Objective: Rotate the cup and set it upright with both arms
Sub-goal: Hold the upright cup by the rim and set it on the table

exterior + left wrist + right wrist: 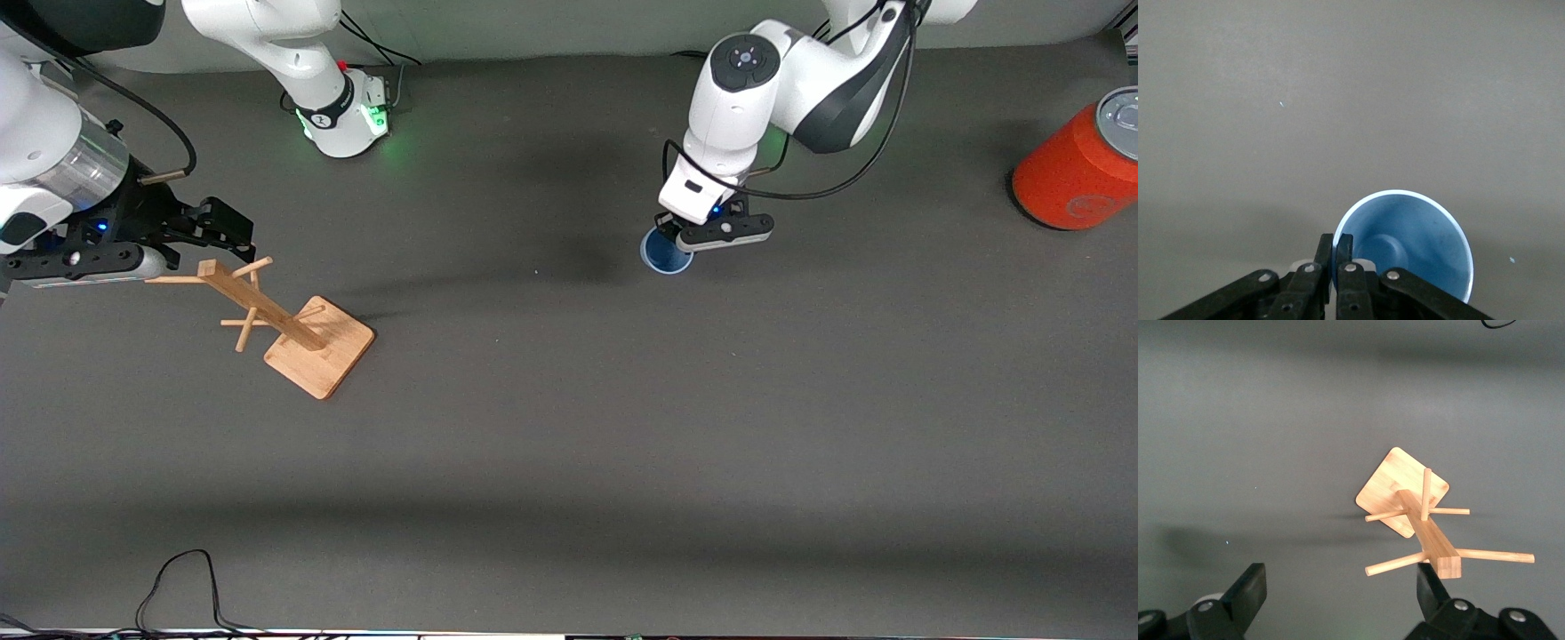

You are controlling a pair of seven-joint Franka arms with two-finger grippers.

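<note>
Cup (pixel 1411 247) upright, mouth up — left hand (pixel 1333 250) pinching its rim

Light is even and soft from overhead, fairly dim on my dark grey table (pixel 569 462). Soft blurred shadows fall under my arms near the table's middle, w/ a thin sharper one beside the wooden rack (pixel 293 320). No glare (only green glow at my right arm's base (pixel 351 111)). My 2 wrist views look sharp on the tabletop; my own fingers close up are slightly soft.
</note>
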